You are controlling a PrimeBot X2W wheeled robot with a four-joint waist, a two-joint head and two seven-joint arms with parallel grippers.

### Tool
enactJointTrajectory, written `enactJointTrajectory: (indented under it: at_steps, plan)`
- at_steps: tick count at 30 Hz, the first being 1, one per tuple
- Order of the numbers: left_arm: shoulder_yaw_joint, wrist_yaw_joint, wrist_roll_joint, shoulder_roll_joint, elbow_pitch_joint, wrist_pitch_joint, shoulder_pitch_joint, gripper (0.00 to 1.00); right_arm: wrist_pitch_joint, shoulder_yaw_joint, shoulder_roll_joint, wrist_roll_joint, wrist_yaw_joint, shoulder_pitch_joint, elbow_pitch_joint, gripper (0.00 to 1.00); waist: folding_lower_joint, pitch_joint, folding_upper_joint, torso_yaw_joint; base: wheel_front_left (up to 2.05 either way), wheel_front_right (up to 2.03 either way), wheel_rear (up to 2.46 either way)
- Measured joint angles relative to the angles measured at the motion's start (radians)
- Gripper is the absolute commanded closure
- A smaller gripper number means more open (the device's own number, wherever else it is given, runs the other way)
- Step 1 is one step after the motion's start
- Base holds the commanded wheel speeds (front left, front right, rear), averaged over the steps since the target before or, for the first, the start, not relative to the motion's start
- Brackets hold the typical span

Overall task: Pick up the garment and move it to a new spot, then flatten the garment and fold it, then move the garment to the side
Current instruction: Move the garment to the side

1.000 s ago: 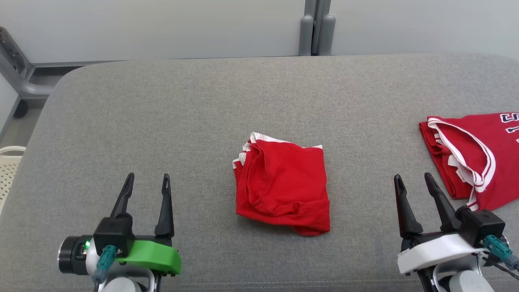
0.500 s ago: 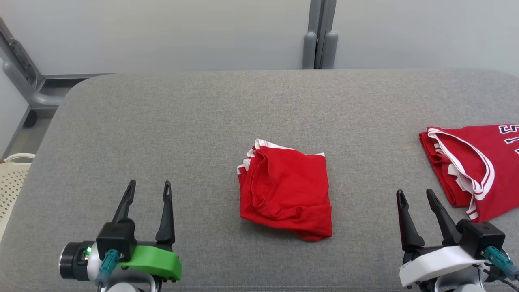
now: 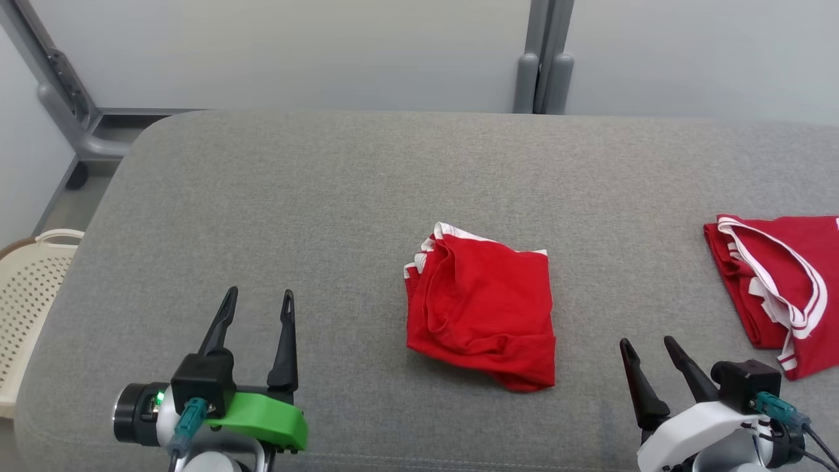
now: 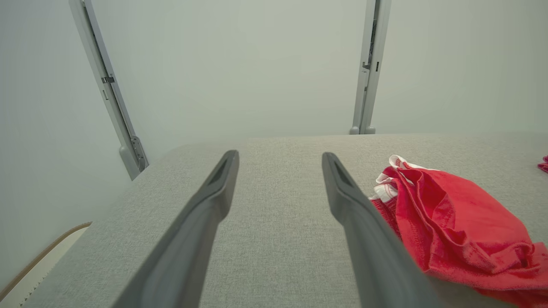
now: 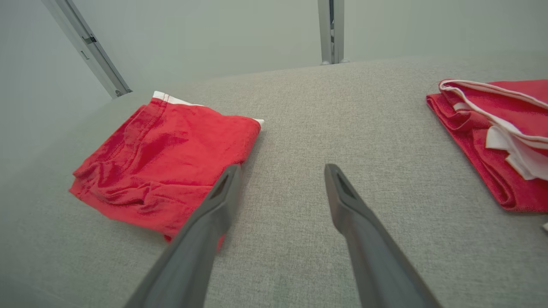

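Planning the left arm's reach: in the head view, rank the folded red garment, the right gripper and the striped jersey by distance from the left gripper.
1. The folded red garment, mid-table.
2. The right gripper, lower right.
3. The striped jersey, far right edge.

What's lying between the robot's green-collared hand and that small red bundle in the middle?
Nothing. In the head view, the grey padded surface between the left hand and the red garment is bare.

Left tool (image 4: 279, 156) spread wide, empty, over grey fabric surface (image 4: 274, 265); folded red garment (image 4: 454, 231) lies beside it.
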Motion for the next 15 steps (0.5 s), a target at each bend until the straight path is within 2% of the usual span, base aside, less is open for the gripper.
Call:
enactJointTrajectory:
  at_steps: [9, 15]
  plan:
    - [-0.034, -0.019, 0.002, -0.04, 0.017, -0.005, -0.04, 0.0, 0.046, 0.146, -0.078, 0.119, 0.0, -0.156, 0.219, 0.0, 0.0, 0.045, 0.0, 0.108, 0.0, 0.0, 0.0]
    - [-0.047, -0.035, 0.005, -0.065, 0.041, -0.013, -0.058, 0.0, 0.043, 0.198, -0.109, 0.191, 0.0, -0.271, 0.347, 0.0, 0.0, 0.087, 0.0, 0.175, 0.0, 0.0, 0.0]
